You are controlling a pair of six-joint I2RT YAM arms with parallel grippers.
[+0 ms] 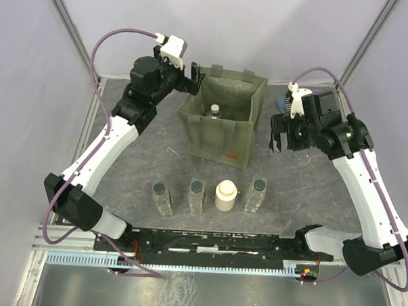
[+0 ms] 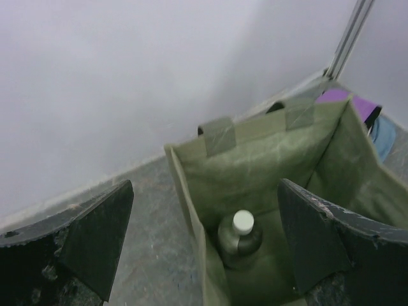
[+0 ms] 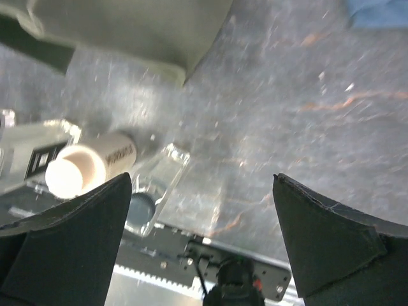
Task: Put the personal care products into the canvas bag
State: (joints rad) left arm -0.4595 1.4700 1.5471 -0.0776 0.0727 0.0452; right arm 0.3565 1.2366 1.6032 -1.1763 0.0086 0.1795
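Grey veined bench (image 1: 143, 157), pale walls (image 1: 230, 25) all round. Left tool (image 1: 195, 81) gapes apart at the bag's (image 1: 222, 130) far-left corner. Right tool (image 1: 278, 132) is apart too, just right of it. Round bottle (image 1: 214, 111) inside; three square bottles (image 1: 197, 195) and a jar (image 1: 225, 195) line up near.

The olive canvas bag (image 1: 218, 137) stands open toward the table's far edge, with the round nozzle-topped bottle (image 1: 214, 111) upright inside. Nearer the near edge, in a row, stand the left clear bottle (image 1: 162, 197), the middle clear bottle (image 1: 197, 195), the cream jar (image 1: 225, 195) and the right clear bottle (image 1: 256, 194), the bottles dark-capped.

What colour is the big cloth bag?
Olive green all over. The boxy canvas bag with strap handles shows best in the top external view.
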